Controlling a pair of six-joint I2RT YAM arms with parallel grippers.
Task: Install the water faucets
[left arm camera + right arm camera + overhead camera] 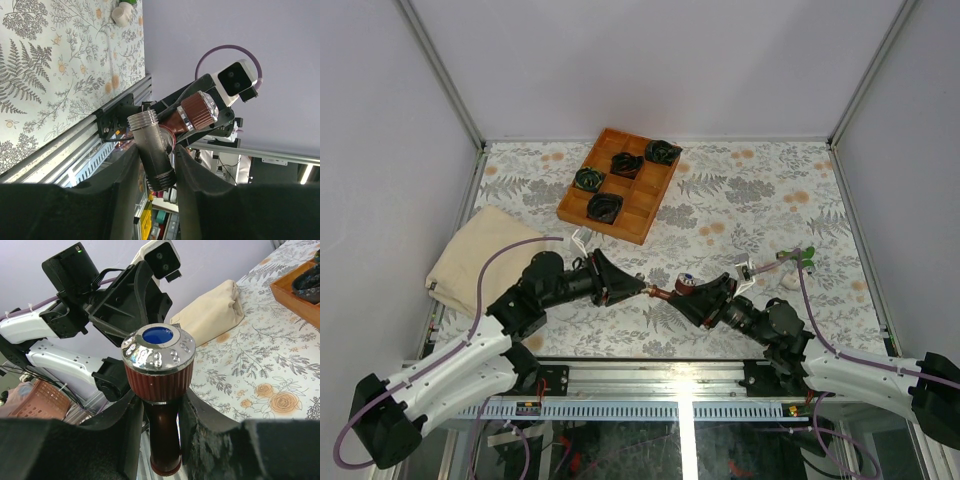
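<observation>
top external is looking down from high above and behind the rig, far off, taking in the whole floral table (pixel 750 200), the wooden tray (pixel 605 228) at the back and the folded cloth (pixel 470 255) at left. left wrist is peering close past its own fingers (pixel 120 175), facing the right arm (pixel 220 100) and the table's right edge, while right wrist is looking the opposite way, equally close over its fingers (pixel 120 425), toward the left arm (pixel 100 305), the cloth and a tray corner. all three are sharing the red-brown faucet (pixel 665 293) between the two arms.
</observation>
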